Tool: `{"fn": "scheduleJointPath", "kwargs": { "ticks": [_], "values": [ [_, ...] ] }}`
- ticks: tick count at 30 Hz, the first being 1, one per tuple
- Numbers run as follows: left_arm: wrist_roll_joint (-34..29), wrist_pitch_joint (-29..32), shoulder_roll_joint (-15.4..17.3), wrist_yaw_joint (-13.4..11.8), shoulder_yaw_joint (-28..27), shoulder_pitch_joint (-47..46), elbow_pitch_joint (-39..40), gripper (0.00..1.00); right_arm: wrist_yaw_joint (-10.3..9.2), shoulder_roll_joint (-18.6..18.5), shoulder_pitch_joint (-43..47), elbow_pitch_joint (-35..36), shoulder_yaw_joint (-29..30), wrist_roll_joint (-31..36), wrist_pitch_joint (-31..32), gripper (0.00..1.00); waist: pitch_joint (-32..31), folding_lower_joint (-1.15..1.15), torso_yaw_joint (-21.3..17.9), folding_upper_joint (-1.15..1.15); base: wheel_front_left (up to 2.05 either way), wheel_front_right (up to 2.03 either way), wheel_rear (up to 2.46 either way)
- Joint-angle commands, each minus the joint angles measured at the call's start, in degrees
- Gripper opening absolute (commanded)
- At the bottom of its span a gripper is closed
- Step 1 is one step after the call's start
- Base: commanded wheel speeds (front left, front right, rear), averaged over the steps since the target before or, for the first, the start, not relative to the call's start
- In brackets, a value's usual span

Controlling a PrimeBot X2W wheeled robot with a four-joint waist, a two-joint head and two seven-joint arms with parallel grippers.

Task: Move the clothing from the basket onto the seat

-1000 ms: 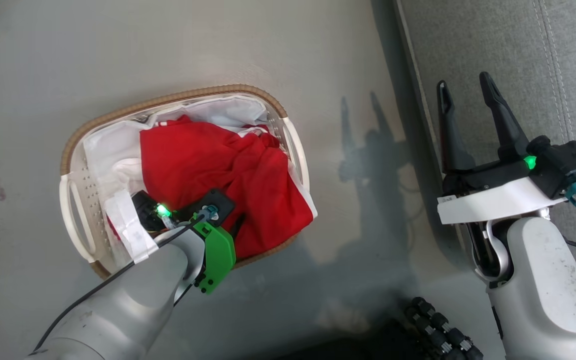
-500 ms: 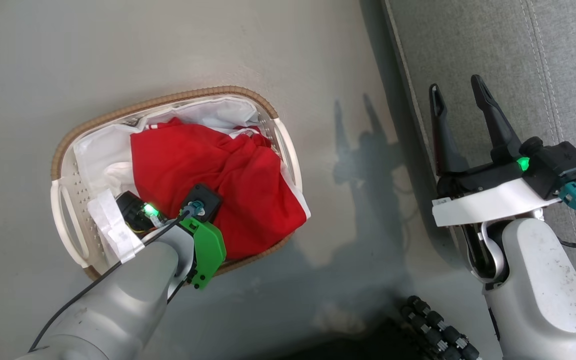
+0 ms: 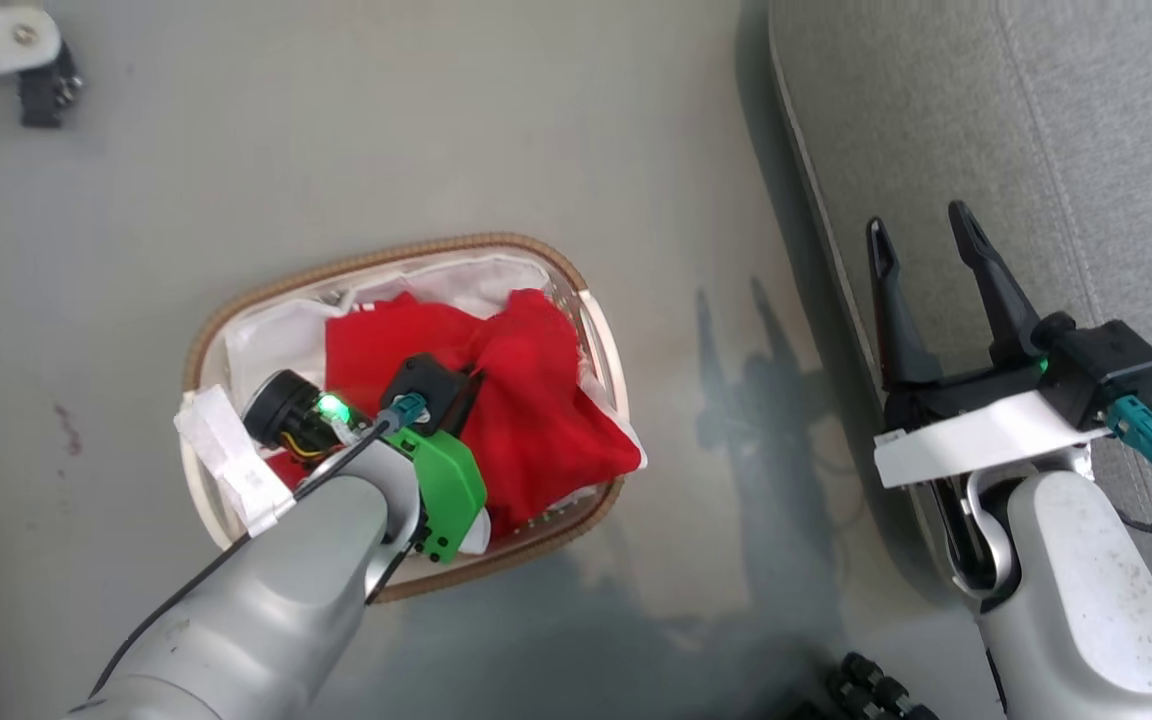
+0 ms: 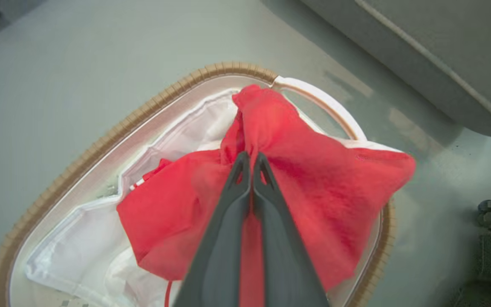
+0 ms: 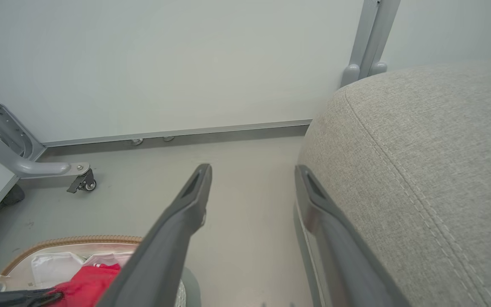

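Observation:
The red clothing (image 3: 536, 420) lies bunched in the white basket with the brown rim (image 3: 356, 262) on the floor, over a white liner (image 3: 276, 340). My left gripper (image 4: 252, 158) is shut on a fold of the clothing (image 4: 322, 179), which rises in a peak above the basket (image 4: 164, 96). In the head view the left gripper (image 3: 471, 385) sits over the basket's middle. My right gripper (image 3: 918, 222) hangs open and empty at the edge of the grey seat (image 3: 986, 120). The right wrist view shows that gripper (image 5: 252, 170) between floor and seat (image 5: 420, 149), with the clothing (image 5: 88, 277) low left.
A grey frame leg with a castor (image 5: 79, 179) stands by the pale wall, also at the head view's top left as a metal foot (image 3: 6, 45). Black rollers of my base (image 3: 876, 685) lie at the bottom. Bare grey floor separates basket and seat.
My left gripper has shut on the red clothing and drawn it up into a bunch. The head camera has shifted, so the basket sits lower and further right. The right gripper stays open.

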State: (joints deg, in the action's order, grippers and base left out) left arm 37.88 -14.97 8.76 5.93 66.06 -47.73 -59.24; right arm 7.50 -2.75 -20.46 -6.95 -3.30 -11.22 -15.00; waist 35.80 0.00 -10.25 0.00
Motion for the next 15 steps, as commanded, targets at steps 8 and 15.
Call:
{"fn": "scheduleJointPath", "kwargs": {
  "ticks": [8,15],
  "values": [
    [-5.5,-0.3,2.9,-2.4,-6.7,6.7,12.3,0.0,-0.03,-0.2,5.9,-1.7,1.6,2.7,-0.3,1.0,-14.0,0.0,4.9,0.0,0.0,0.0,0.0],
    [-10.2,-0.3,4.4,-2.6,-11.9,11.4,21.5,0.0,-0.03,-0.2,10.6,-2.7,2.6,4.0,-0.3,1.0,-22.3,0.0,6.8,0.0,0.0,0.0,0.0]
  ]
}}
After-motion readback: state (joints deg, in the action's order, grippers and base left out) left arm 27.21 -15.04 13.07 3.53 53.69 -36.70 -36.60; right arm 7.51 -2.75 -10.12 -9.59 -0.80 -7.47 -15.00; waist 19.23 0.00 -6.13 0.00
